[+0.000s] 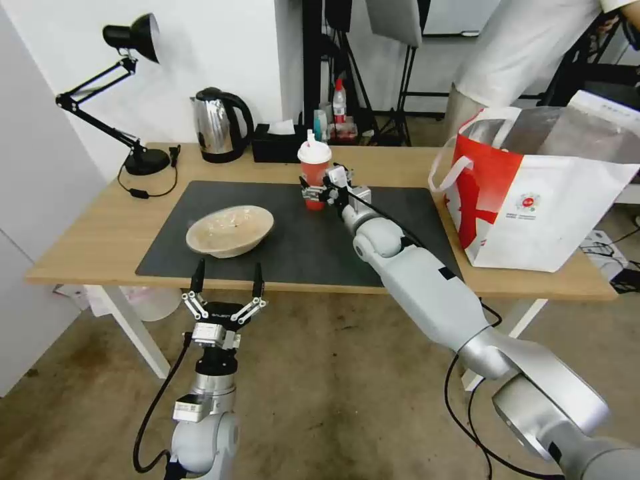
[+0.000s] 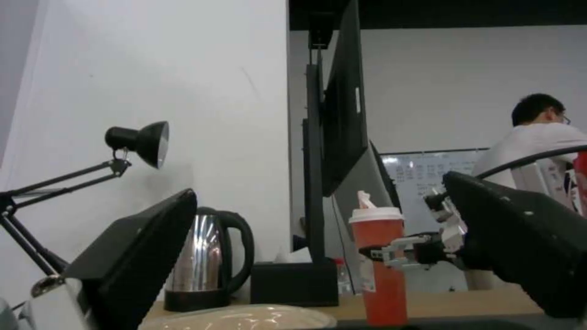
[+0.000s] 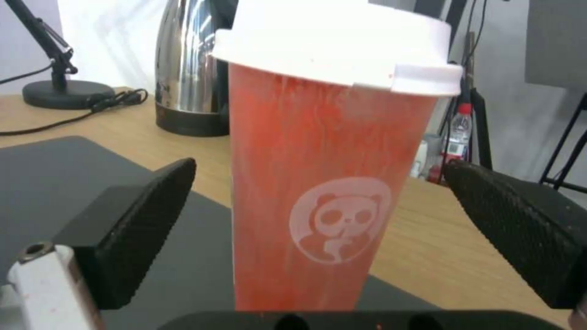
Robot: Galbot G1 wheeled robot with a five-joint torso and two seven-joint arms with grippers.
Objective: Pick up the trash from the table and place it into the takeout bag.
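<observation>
With the red cup (image 3: 318, 183) standing upright at the mat's far edge, the right gripper (image 1: 325, 191) has it dead centre between wide-open fingers, not clamped yet. The left gripper (image 1: 225, 288) hangs open off the table's near edge, just short of the beige bowl (image 1: 230, 230). Count: one cup, one bowl, one takeout bag (image 1: 533, 200) at the right end.

A plain white wall (image 1: 220, 47) rises behind the desk, meeting a dark vertical post (image 1: 312, 60) near the middle. The floor (image 1: 320, 393) is bare, stained brownish concrete. A black articulated desk lamp (image 1: 127, 40) stands at the far left corner, its cord trailing. Behind, black tripod legs (image 1: 407, 100) and a grey panel crowd the room; a whiteboard (image 2: 422, 172), perhaps written on, hangs farther back.
</observation>
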